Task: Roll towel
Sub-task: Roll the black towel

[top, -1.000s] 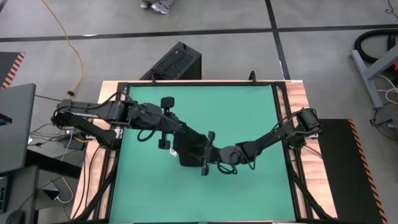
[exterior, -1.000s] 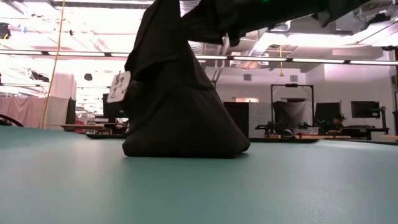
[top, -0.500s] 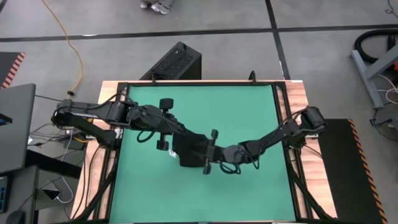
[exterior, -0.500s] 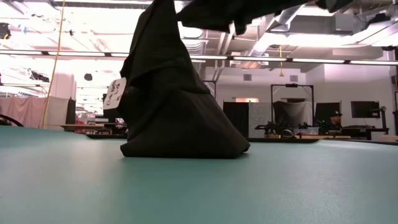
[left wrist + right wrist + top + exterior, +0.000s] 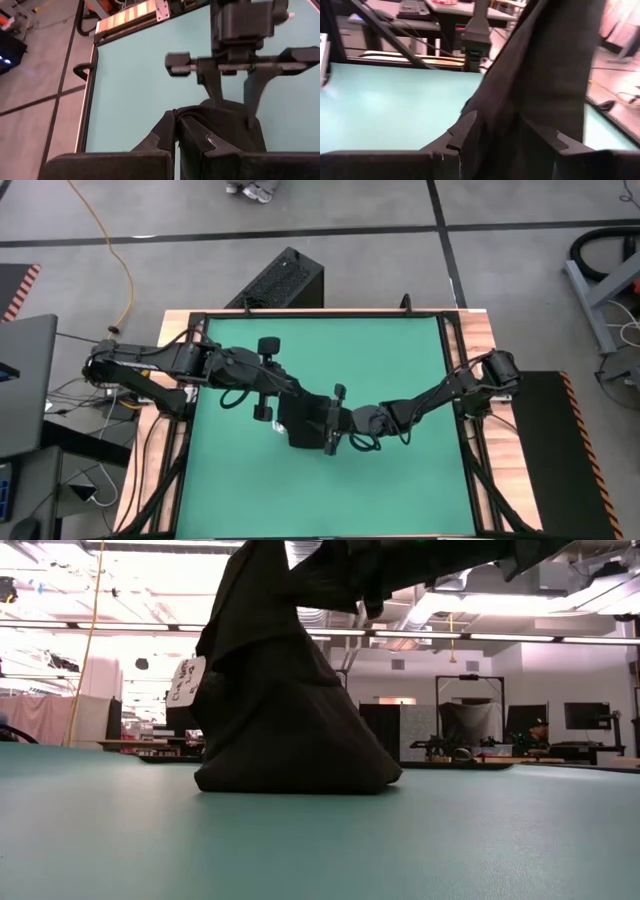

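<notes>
Near the middle of the high view, both arms are meeting over the green worktop [image 5: 400, 350]. The left tool [image 5: 283, 402] is reaching in from the left edge of the frame, and the right tool [image 5: 322, 423] is reaching in from the right; the two are standing just beside each other, both above the towel [image 5: 305, 420], which is showing as a dark bunch between and under them at the centre of the mat.

In the low view the towel [image 5: 285, 700] is hanging in a tent shape in the left-centre of the frame: its top is being held up above the upper edge of the picture, while its broad bottom fold is resting on the worktop [image 5: 480, 840]. A small white tag [image 5: 183, 681] is dangling at its left side, clear of the surface.

In the left wrist view the left tool [image 5: 177, 131] is standing clenched on a pinch of black cloth, its two fingers [image 5: 162, 132] pressed close with the towel [image 5: 225, 117] spilling out past them; the other arm's tool is showing farther off, in the upper right of that frame, directly above the same cloth.

In the right wrist view the right tool [image 5: 507, 132] is standing part open around the towel [image 5: 540, 65], the cloth running up between its fingers [image 5: 462, 131] and filling the right half of the frame.
</notes>
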You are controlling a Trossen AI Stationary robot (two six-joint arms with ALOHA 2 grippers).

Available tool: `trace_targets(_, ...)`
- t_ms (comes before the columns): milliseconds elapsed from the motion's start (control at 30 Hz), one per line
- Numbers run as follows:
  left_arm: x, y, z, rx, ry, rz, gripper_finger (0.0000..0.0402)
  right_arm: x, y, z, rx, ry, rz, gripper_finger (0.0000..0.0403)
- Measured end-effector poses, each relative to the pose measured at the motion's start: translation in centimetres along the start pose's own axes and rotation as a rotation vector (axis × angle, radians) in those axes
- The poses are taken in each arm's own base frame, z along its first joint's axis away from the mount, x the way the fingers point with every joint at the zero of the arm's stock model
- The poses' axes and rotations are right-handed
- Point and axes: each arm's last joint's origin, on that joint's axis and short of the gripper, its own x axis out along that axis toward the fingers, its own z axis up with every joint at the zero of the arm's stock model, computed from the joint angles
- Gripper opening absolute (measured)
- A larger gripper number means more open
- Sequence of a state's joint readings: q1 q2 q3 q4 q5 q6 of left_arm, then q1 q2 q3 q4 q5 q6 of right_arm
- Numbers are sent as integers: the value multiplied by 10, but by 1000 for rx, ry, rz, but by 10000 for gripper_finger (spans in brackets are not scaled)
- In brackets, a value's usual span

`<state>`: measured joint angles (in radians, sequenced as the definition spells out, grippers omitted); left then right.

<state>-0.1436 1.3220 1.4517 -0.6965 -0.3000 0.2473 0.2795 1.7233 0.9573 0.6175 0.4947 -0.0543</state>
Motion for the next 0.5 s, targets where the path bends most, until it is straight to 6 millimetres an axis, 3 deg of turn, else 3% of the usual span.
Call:
trace_targets(267,0,0,1,14,-14,4,0,0,0,1,2,-9,1,140)
trace_targets(500,2,0,1,14,-5,4,0,-1,2,3,-3,-23,3,16)
